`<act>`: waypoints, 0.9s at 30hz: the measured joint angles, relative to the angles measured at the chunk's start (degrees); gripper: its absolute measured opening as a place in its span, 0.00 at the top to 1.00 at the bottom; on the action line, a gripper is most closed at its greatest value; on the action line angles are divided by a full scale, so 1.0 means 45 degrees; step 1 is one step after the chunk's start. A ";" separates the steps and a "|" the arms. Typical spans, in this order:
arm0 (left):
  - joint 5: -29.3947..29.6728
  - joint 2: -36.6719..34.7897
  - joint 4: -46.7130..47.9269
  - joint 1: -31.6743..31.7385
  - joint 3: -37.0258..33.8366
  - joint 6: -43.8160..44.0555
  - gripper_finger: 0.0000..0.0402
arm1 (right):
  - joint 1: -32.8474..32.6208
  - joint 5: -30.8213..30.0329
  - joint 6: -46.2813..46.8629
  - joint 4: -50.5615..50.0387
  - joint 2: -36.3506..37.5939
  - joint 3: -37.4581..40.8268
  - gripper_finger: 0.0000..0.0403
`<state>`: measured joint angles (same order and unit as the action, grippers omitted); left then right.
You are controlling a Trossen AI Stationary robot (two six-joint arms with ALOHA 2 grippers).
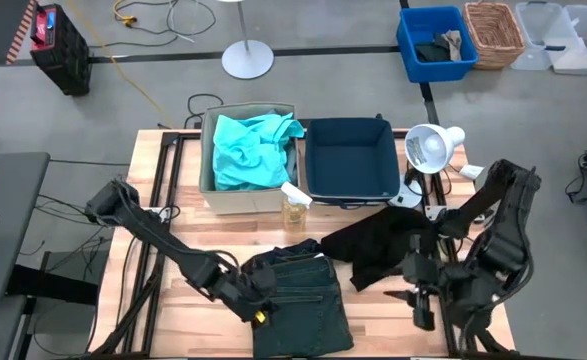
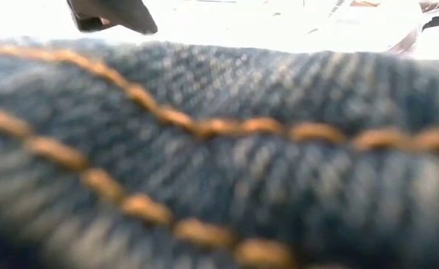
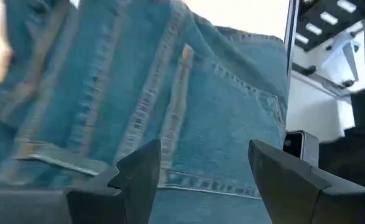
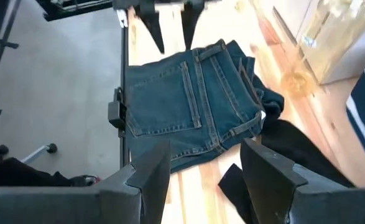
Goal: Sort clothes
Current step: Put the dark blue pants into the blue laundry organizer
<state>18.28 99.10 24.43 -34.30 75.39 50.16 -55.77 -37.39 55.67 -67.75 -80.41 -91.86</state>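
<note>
The dark indigo jeans lie flat on the table's near middle. They also fill the low view. My left gripper is open at their left edge, and denim lies before its fingers. The black garment lies crumpled to the right of the jeans, one corner beside them. My right gripper is open and empty, near the front edge to the right of the black garment. The turquoise top lies in the beige box. The pale blue cloth does not show. My left gripper stands open at the jeans' left edge, coming from the table's left. I cannot tell whether its fingers touch the denim.
A navy box stands to the right of the beige one at the far side. A clear bottle stands in front of the boxes. A white lamp stands at the far right. Bare wood shows at the near left.
</note>
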 joint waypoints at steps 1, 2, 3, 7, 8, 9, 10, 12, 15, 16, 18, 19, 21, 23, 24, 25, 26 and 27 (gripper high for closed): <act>-0.0092 0.0257 -0.0007 0.0010 0.0164 0.0023 0.41 | -0.0004 0.0004 -0.0129 -0.0088 0.0114 -0.0044 0.49; -0.0160 0.0535 0.0005 0.0010 0.0319 0.0026 0.41 | 0.0003 0.0005 -0.0159 -0.0238 0.0206 -0.0100 0.49; -0.0342 0.0779 0.0032 0.0010 0.0458 0.0025 0.41 | 0.0032 0.0005 -0.0159 -0.0388 0.0312 -0.0162 0.49; -0.0451 0.1548 0.0117 -0.0005 0.0885 0.0143 0.41 | 0.0097 0.0000 -0.0201 -0.0523 0.0687 -0.0286 0.49; -0.0453 0.1678 0.0110 -0.0005 0.0964 0.0210 0.41 | 0.0097 0.0000 -0.0246 -0.0532 0.0739 -0.0286 0.49; -0.0454 0.1768 0.0092 -0.0002 0.1018 0.0261 0.41 | 0.0095 0.0000 -0.0310 -0.0518 0.0762 -0.0286 0.49; -0.0464 0.1871 0.0064 0.0000 0.1045 0.0292 0.41 | 0.0092 0.0000 -0.0354 -0.0523 0.0788 -0.0286 0.49; -0.0520 0.2010 0.0116 0.0039 0.1045 0.0295 0.41 | 0.0092 0.0005 -0.0391 -0.0518 0.0793 -0.0286 0.49; -0.0727 0.2192 0.0371 0.0058 0.1045 0.0275 0.41 | 0.0079 0.0007 -0.0470 -0.0523 0.0798 -0.0286 0.49; -0.0753 0.2204 0.0548 0.0058 0.1037 0.0242 0.41 | 0.0058 0.0006 -0.0491 -0.0531 0.0798 -0.0286 0.49; -0.0818 0.2174 0.0669 0.0088 0.0980 0.0226 0.41 | 0.0053 0.0010 -0.0499 -0.0582 0.0798 -0.0286 0.49; -0.0853 0.2165 0.0735 0.0120 0.0939 0.0214 0.41 | 0.0053 0.0009 -0.0532 -0.0600 0.0798 -0.0286 0.49; -0.1076 0.2180 0.0958 0.0183 0.0909 0.0098 0.41 | 0.0026 0.0010 -0.0654 -0.0593 0.0798 -0.0286 0.49; -0.1344 0.2180 0.1051 0.0226 0.0909 -0.0120 0.41 | -0.0080 0.0010 -0.0724 -0.0596 0.0798 -0.0286 0.49; -0.1361 0.2171 0.1153 0.0238 0.0909 -0.0249 0.41 | -0.0118 0.0011 -0.0727 -0.0609 0.0798 -0.0286 0.49; -0.1354 0.2170 0.1235 0.0250 0.0875 -0.0379 0.41 | -0.0113 0.0015 -0.0727 -0.0629 0.0798 -0.0286 0.49; -0.1353 0.2170 0.1273 0.0288 0.0796 -0.0449 0.41 | -0.0102 0.0021 -0.0727 -0.0672 0.0798 -0.0286 0.49; -0.1353 0.2170 0.1309 0.0314 0.0721 -0.0463 0.41 | -0.0102 0.0020 -0.0727 -0.0727 0.0798 -0.0286 0.49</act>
<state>12.19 108.86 30.32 -32.89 78.64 48.07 -56.23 -37.29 52.40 -71.02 -76.82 -93.14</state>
